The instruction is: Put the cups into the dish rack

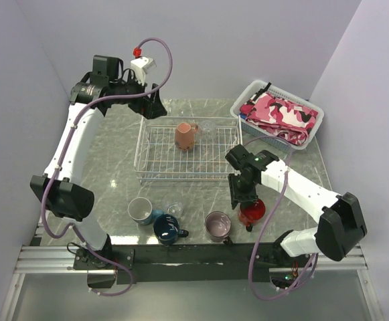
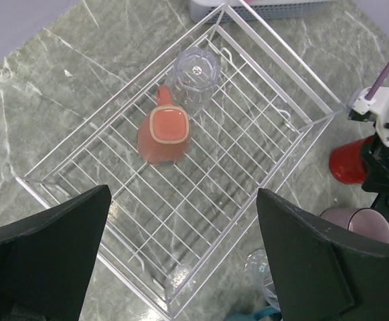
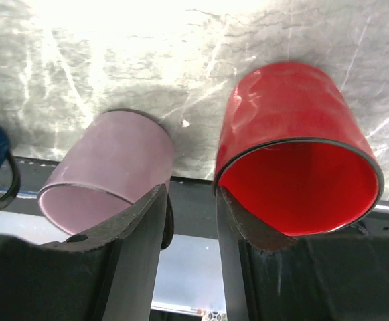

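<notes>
Counting cups, we made it two of seven loaded. Inside the dish rack (image 1: 164, 160) sat the salmon mug (image 1: 184, 136), w/ a clear glass (image 1: 207, 126) just beside it toward the far-right corner. Left to do, on the tabletop (image 1: 114, 154) btwn rack and near edge: teal mug (image 1: 140, 210), second small glass (image 1: 175, 210), navy mug (image 1: 169, 229), mauve mug (image 1: 217, 226), red mug (image 1: 253, 212). By our reckoning under a third was done, w/ the red one prob. next, since the right gripper (image 3: 189, 200) was down at it.

Grippers: the left gripper (image 1: 152, 107) hung above the rack's far-left corner, jaws wide apart, holding nothing. The right one's jaws stood part-way apart w/ a narrow gap. We saw nothing in that gap, so no grip yet as far as we could tell.

Views: only the top cam gave the full count, plus the white basket (image 1: 243, 95) of pink cloth at far right. The left wrist cam added what the top didn't: the salmon mug's base faced up, and seemingly the glass's too, so both were inverted. The right wrist cam showed the close fit. One finger (image 3: 130, 234) sat just beside the mauve mug and the other at the red mug's near rim, both mugs mouth-up & empty. Whether that finger touched the rim, we couldn't tell.
</notes>
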### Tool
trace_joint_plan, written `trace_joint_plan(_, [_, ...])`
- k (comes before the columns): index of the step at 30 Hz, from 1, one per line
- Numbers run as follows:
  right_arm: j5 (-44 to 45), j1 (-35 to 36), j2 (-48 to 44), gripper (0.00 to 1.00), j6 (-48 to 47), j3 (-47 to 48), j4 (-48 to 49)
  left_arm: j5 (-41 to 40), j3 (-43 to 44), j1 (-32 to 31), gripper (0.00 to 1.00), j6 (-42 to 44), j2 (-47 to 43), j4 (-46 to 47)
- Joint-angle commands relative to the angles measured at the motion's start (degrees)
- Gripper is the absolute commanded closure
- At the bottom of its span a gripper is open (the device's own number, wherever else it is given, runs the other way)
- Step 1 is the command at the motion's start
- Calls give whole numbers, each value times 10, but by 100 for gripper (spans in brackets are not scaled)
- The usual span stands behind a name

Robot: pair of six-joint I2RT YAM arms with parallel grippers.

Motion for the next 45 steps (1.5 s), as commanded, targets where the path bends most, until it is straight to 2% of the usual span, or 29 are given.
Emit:
trace_joint_plan(1, [50, 4, 4, 56, 3, -5, 12, 27, 8, 7, 3, -21, -34, 22])
trace_joint_plan(10, [45, 4, -32, 53, 16, -10, -2, 33, 5, 12, 4, -35, -27, 35])
trace_joint_plan(16, [42, 6, 4, 54, 20, -32, 29, 59, 8, 21, 4, -40, -26, 31])
trace_joint_plan(18, [51, 13, 26, 55, 24, -30, 32, 117, 47, 24, 4, -25, 8, -11])
trace_joint_plan(21, [80, 32, 53, 58, 20, -21, 39, 126, 121, 25, 4, -24, 50, -68])
trace_joint_plan(26, [86, 46, 91, 65, 18, -29, 66, 117, 102, 35, 4, -62, 18, -13])
trace_joint_plan(31, [86, 67, 123, 73, 26, -50, 88, 140, 154, 49, 4, -81, 46, -38])
trace_joint_plan(34, [93, 80, 130, 81, 33, -61, 84, 145, 163, 58, 4, -88, 44, -22])
trace_joint_plan(35, [98, 82, 124, 90, 36, -68, 81, 144, 166, 59, 4, -88, 44, -19])
trace_joint_plan(37, [101, 88, 99, 99, 48, -72, 66, 146, 170, 60, 3, -88, 46, -20])
trace_joint_plan(45, [80, 109, -41, 100, 95, -72, -35, 147, 169, 60, 4, -86, 55, -15])
